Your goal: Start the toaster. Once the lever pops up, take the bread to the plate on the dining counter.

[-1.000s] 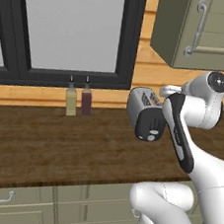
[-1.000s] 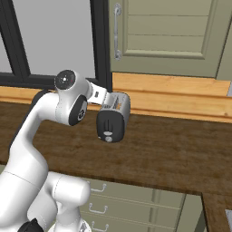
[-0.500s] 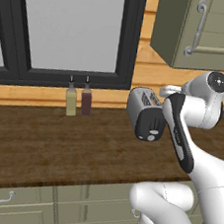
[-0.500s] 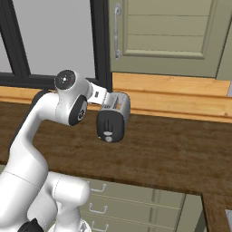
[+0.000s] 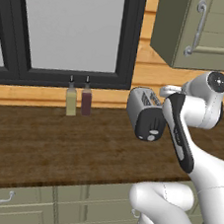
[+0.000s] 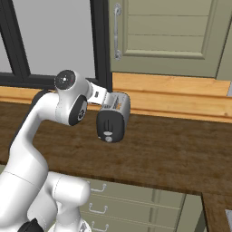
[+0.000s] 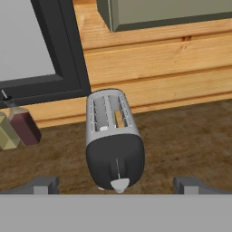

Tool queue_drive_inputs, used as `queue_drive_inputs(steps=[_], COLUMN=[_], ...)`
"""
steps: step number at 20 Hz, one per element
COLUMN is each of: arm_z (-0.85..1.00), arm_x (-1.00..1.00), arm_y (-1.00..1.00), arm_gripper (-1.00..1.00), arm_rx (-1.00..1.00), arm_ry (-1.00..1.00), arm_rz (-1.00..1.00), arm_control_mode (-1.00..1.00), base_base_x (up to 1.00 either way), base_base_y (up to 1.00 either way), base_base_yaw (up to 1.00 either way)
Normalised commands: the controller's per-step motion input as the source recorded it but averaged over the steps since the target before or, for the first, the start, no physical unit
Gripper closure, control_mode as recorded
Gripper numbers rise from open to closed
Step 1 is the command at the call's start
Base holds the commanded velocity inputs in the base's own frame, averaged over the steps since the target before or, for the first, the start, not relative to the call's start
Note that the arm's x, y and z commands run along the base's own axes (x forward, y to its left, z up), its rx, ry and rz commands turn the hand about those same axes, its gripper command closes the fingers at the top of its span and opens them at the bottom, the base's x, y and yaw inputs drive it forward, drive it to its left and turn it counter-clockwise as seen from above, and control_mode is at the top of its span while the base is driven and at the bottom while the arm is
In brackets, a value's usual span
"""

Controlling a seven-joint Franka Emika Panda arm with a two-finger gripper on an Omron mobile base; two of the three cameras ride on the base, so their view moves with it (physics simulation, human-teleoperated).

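The silver-grey toaster [image 7: 113, 136] stands on the dark wood worktop [image 5: 55, 147] below the window, its dark end panel and small pale knob [image 7: 120, 183] facing me. A light-brown slice of bread [image 7: 118, 118] sits low in one of its slots. My gripper [image 7: 116, 186] is open, and its two dark fingertips [image 7: 43, 185] stand wide apart on either side of the toaster's near end, holding nothing. In the base views the toaster [image 5: 146, 113] [image 6: 113, 118] is just in front of my hand. The plate and the dining counter are out of view.
Two slim bottles [image 5: 72, 99] [image 5: 87, 98] stand left of the toaster against the wooden back wall. A pale green wall cabinet [image 5: 203, 31] hangs above it. Drawers with handles [image 6: 97, 188] run below the worktop's front edge.
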Motion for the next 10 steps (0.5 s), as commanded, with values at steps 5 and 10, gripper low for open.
queue_drive_inputs(steps=[5,10], arm_z=[0.00,0.00], arm_x=[0.00,0.00], arm_y=[0.00,0.00], arm_gripper=[-1.00,-1.00], arm_rx=[0.00,0.00], arm_ry=[0.00,0.00], arm_rz=[0.00,0.00], arm_control_mode=[-1.00,-1.00], base_base_x=[0.00,0.00], base_base_y=[0.00,0.00], base_base_yaw=[0.00,0.00])
